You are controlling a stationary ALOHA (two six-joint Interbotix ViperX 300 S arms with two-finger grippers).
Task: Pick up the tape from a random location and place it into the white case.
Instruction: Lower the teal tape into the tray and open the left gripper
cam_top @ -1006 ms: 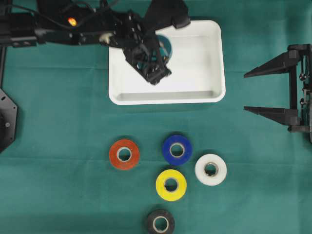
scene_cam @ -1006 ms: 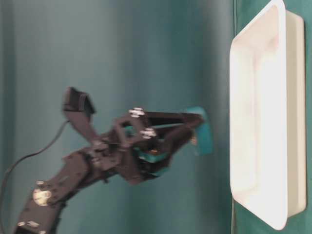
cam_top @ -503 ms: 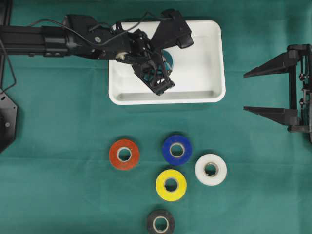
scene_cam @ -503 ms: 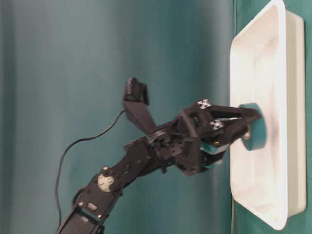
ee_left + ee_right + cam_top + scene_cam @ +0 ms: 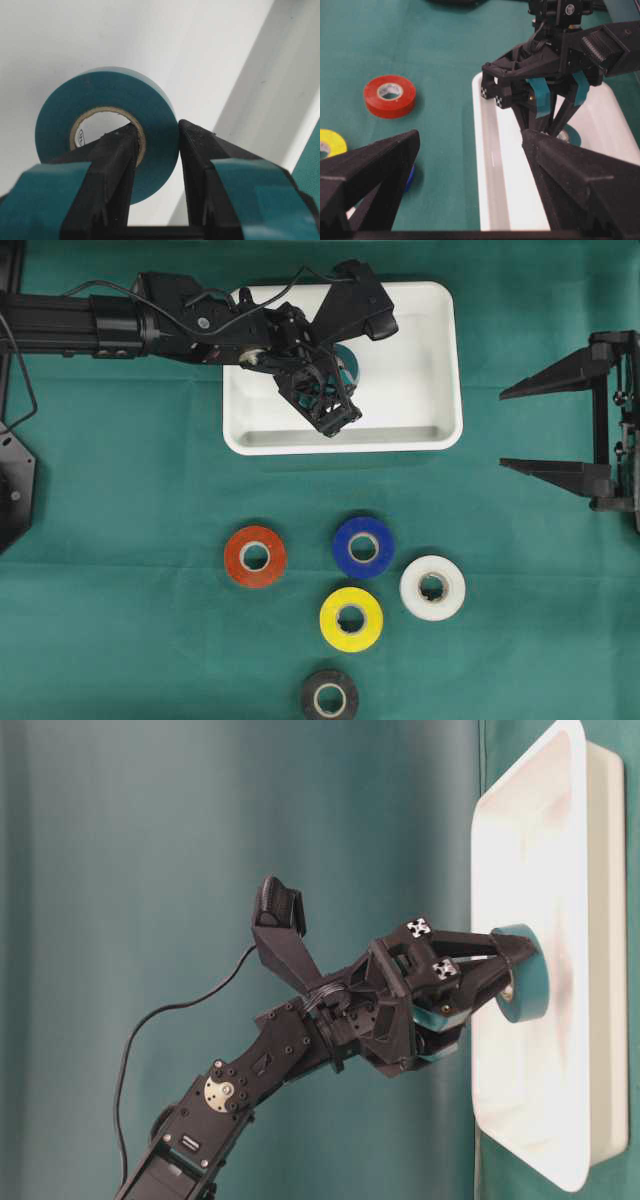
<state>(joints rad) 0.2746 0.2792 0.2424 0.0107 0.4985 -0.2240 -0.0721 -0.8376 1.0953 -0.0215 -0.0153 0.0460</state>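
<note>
Inside the white case (image 5: 420, 350), the left claw (image 5: 155, 145) is pinching the teal tape (image 5: 107, 127) through its wall, one finger in the core. Tape is lying flat, its hole facing up, touching the case floor. Right claw (image 5: 555, 425) is idling, spread wide, over the green surface (image 5: 120, 620).

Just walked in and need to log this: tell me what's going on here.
The left gripper is shut on a teal tape roll, one finger through its core, holding it down inside the shallow white plastic case. It has not let go yet. The right gripper sits open off to the side. Red, blue, yellow, white and black rolls lie on the green cloth.
</note>
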